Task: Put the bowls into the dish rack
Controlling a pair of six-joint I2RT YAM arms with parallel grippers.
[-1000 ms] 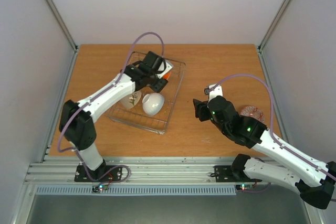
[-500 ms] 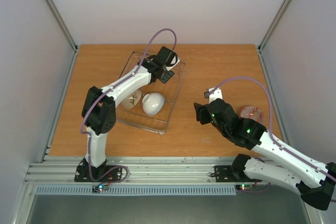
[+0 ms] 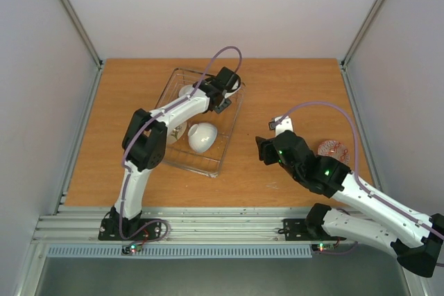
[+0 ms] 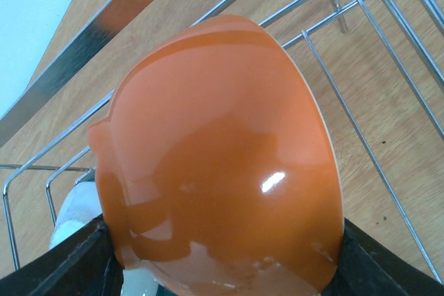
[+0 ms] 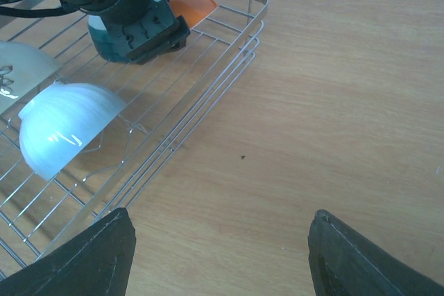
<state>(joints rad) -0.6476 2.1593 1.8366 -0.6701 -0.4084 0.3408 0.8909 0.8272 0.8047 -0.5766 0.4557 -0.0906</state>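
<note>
Wooden worktop (image 3: 291,95) underneath everything. On its left half, the dish rack (image 3: 233,126), silver wire, set at a slant. Left arm (image 3: 177,107) stretched out over the rack to its far end.

Inside the rack, near end: a white bowl (image 3: 202,136) tipped on its side, and beside it a sprig bowl (image 5: 21,64), partly hidden. Toward the far end, what looks like a second white bowl (image 3: 186,91). Out on the bare wood just beside the right arm: a red-patterned bowl (image 3: 335,149), not yet loaded.

At the rack's far corner, the orange bowl (image 4: 222,157), tilted on edge above the wires, clamped across its width in the left pincer (image 4: 222,275), jaws spread wide to take it. Right pincer (image 5: 218,268) high over bare worktop beside the rack, jaws well apart, holding nothing.

Risks, by judgement:
- Glossy glaze and a wide grip, so liable to slip or twist on release.
- Could settle between tines instead of against one and roll flat.
- Could knock the white bowl just below it.
- Could snag a fingertip on the raised side wire when pulling out, dragging the rack askew.
</note>
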